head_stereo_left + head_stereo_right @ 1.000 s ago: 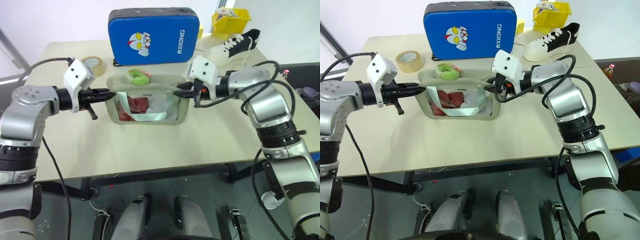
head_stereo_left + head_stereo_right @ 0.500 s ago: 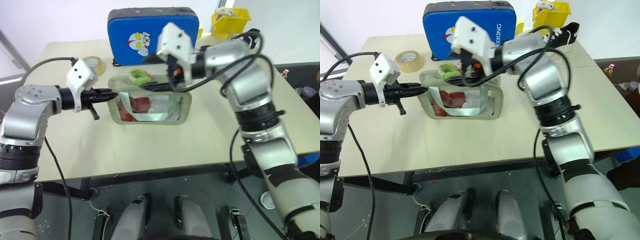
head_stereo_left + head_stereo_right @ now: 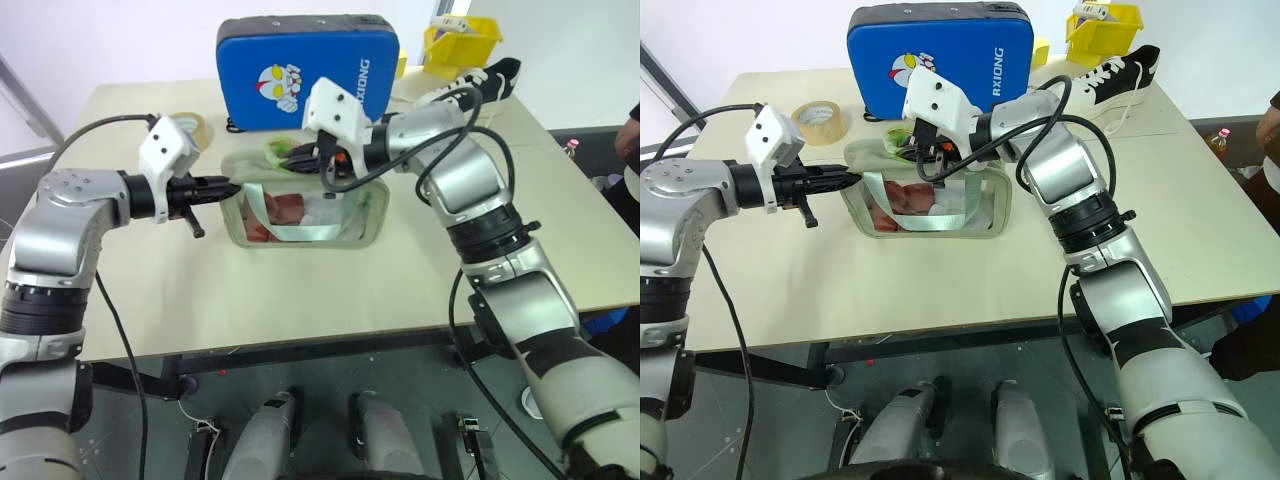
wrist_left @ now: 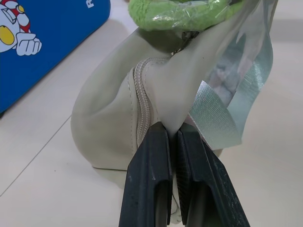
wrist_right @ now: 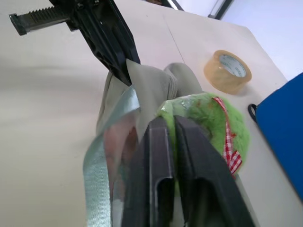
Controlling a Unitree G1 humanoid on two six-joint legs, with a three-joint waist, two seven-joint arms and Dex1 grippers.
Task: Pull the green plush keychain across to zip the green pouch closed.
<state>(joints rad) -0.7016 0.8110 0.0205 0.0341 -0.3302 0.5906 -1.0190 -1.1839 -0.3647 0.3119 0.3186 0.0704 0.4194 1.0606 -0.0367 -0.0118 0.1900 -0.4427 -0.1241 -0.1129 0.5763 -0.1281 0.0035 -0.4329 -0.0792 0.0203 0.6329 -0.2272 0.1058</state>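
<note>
You've got the table with the blue case standing at the back, a sneaker and a yellow bin behind it to the right, and a tape roll at back left. The pouch sits mid-table just in front of the case, window facing you, strap looped across the front, something red inside. Your left gripper is clamped shut on the pouch's left end, pinching the fabric right beside the zipper. Your right gripper reaches in from the right over the pouch's top, fingers closed against the keychain, which sits on the top edge near the pouch's left end. It looks like a pinch on the fuzz, but from the wrist view you can't fully confirm how much plush is between the fingers. The keychain has a red-checked ribbon on it.
</note>
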